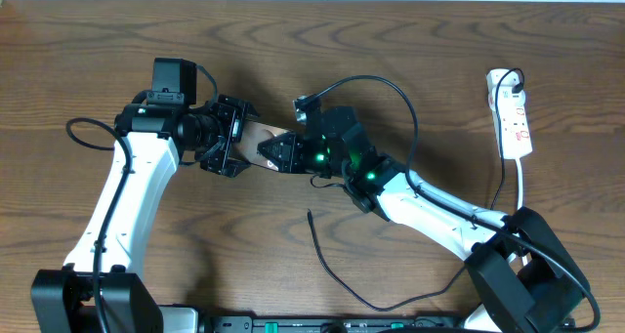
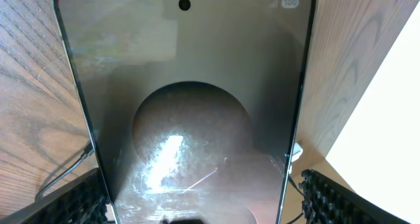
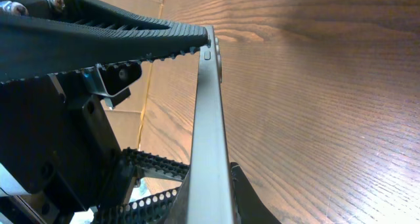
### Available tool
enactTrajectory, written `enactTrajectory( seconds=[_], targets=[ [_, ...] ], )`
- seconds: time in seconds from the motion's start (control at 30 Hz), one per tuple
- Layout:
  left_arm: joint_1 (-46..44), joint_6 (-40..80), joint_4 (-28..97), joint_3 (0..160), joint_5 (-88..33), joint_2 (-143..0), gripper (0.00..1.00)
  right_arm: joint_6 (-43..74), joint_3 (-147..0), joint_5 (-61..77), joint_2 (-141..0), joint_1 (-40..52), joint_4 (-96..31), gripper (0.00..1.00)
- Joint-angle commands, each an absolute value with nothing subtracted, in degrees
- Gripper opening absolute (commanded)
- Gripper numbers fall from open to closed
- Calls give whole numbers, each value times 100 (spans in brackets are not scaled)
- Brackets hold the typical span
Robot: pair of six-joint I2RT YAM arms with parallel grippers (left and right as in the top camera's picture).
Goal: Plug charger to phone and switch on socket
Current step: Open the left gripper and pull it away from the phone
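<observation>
From overhead, the phone [image 1: 257, 138] sits mid-tabletop [image 1: 117, 40] between the two arms. The left fingers [image 1: 237, 111] are at one end of it and the right fingers [image 1: 279, 153] at the other. The charger [image 1: 325, 263] lies loose nearer the robot, its tip apart from both, and the socket [image 1: 512, 118] is well off to the right. In the left wrist view the glossy screen fills the frame, and the left fingers [image 2: 72, 201] sit open beside its two long edges near the end away from the camera hole. I judge the edges a sound place to hold: the phone is stiff but slick and breakable, so it is better clamped by its rim than by the glass. In the right wrist view the phone shows edge-on above the wood. Ribbed black fingers [image 3: 131, 37] lie against it at top and bottom, and the right pair appears pinched on it, though which pad belongs to which arm is hard to sort. No port shows. The cable looks light and limp, so it is best taken just behind the tip.
</observation>
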State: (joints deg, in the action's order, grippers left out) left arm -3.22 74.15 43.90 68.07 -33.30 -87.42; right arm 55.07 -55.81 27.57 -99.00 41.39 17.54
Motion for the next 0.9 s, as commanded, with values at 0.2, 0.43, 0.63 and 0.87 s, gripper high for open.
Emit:
enactTrajectory(
  seconds=[0.2, 0.43, 0.63, 0.87],
  targets=[
    [-336, 7286, 4405, 6956, -3380, -8637, 91, 5568, -5647, 2615, -9904, 3988, 1826, 1],
    [-333, 7220, 4403, 6956, -3430, -8637, 91, 5568, -5647, 2386, -9904, 3625, 1839, 1],
    [-329, 6838, 4239, 6956, -3603, -8637, 91, 5854, -5647, 2193, -9904, 3218, 1839, 1],
    [-259, 5846, 3015, 6956, -4340, -8641, 91, 7585, -5647, 2351, -9904, 2689, 1839, 1]
  ],
)
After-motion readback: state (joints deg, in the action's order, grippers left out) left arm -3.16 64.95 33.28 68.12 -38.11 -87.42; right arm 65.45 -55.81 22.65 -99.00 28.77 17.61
